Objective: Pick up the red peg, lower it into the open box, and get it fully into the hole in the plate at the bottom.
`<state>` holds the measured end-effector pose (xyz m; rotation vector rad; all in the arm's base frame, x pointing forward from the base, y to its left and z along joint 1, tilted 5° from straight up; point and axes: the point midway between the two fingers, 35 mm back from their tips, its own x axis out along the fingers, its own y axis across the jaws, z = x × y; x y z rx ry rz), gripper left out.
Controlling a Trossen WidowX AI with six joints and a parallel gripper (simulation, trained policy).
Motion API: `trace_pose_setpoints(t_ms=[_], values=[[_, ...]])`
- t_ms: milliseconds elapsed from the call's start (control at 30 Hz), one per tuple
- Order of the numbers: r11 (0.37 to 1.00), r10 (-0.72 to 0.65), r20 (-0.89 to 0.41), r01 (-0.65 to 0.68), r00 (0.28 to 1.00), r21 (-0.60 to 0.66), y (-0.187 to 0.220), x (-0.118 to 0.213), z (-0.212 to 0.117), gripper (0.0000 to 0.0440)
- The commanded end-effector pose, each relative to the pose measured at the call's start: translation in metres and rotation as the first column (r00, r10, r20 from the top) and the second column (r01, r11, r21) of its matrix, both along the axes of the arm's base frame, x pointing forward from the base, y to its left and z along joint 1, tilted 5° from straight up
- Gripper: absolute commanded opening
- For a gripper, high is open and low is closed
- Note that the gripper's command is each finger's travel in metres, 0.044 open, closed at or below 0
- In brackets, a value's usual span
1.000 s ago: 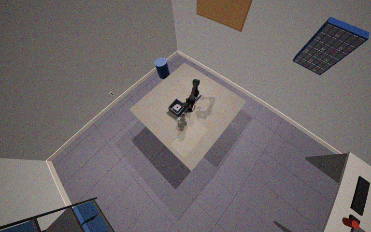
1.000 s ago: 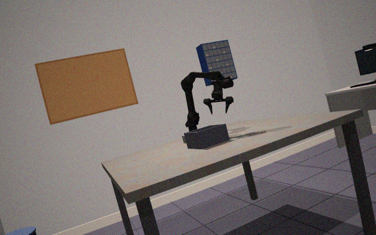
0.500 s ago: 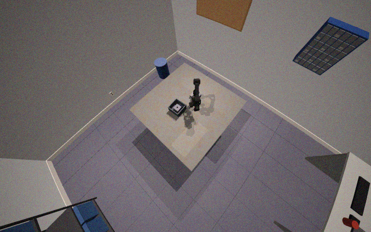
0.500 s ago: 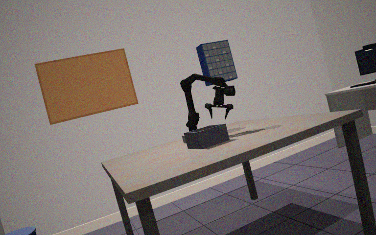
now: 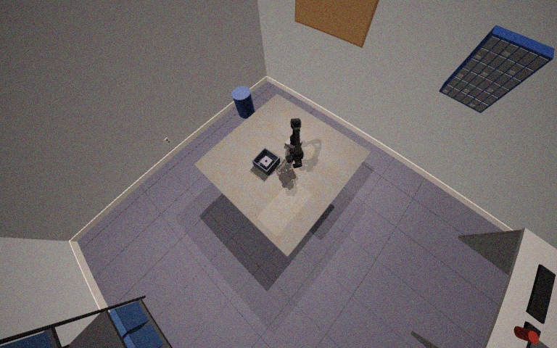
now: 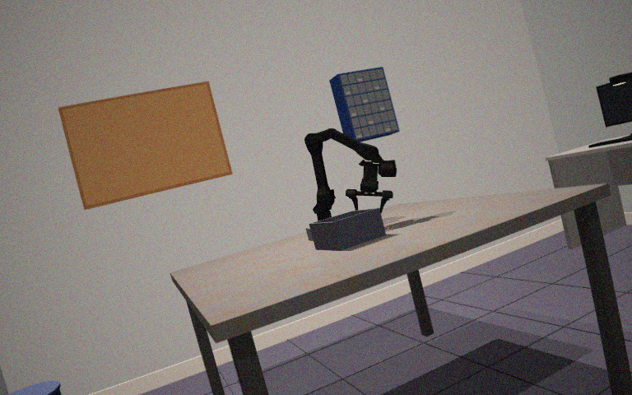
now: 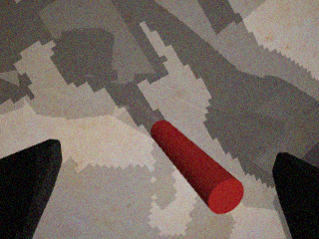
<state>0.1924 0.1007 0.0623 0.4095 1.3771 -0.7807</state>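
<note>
Wrist view: red peg [image 7: 191,164] on the table [image 5: 242,164] [image 6: 261,279] [image 7: 100,199], seemingly upright, between but clear of the fingers of the gripper [image 5: 294,156] [image 6: 369,208] [image 7: 169,158], spread nearly full width, gripping nothing. Best to center over the peg, descend straight, then close evenly, avoiding any nudge.
</note>
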Motion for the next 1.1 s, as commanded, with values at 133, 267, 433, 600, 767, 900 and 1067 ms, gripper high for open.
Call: trace_pose_setpoints(t_ms=[133, 267, 433, 600, 767, 900, 1067], values=[[1.000, 0.024, 0.002, -0.024, 1.000, -0.020, -0.006, -0.004, -0.027, 0.0426], [0.999, 0.029, -0.017, -0.029, 0.999, -0.023, -0.008, -0.008, -0.037, 0.0332], [0.999, 0.021, -0.046, -0.022, 0.999, -0.028, -0.010, -0.011, -0.044, 0.0201], [0.999, 0.015, -0.071, -0.018, 0.997, -0.038, -0.013, -0.012, -0.048, 0.0069], [0.998, 0.023, -0.063, -0.027, 0.998, -0.065, -0.018, -0.007, -0.041, 0.0000], [0.995, 0.037, -0.042, -0.040, 0.998, -0.095, -0.025, -0.002, -0.023, 0.0000], [0.992, 0.042, -0.009, -0.042, 0.999, -0.122, -0.033, 0.005, 0.003, 0.0000]])
